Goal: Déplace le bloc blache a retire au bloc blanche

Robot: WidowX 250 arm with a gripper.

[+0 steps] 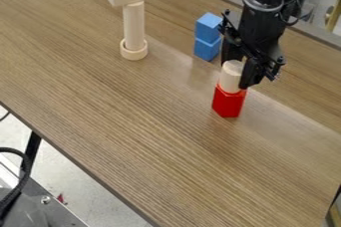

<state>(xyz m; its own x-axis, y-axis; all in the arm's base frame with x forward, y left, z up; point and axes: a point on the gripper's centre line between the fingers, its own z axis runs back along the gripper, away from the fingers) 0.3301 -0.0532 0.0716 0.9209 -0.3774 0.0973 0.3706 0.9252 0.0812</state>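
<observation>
Gripping the white round block point(232, 75), the fingers point(249, 74) are closing snugly around it atop the red block point(228, 102). Behind the red block, 2 blue blocks point(207, 48) are standing stacked.

The black arm point(264, 22) entered at the top edge of the camera view, right of centre. Its lower section stood steeply, leaning slightly. A pale metallic band point(261, 6) ringed the section above the wrist, and a dark cable looped beside it. The black claw point(236, 75) hung low, directed down towards the worktop point(133, 121).
</observation>
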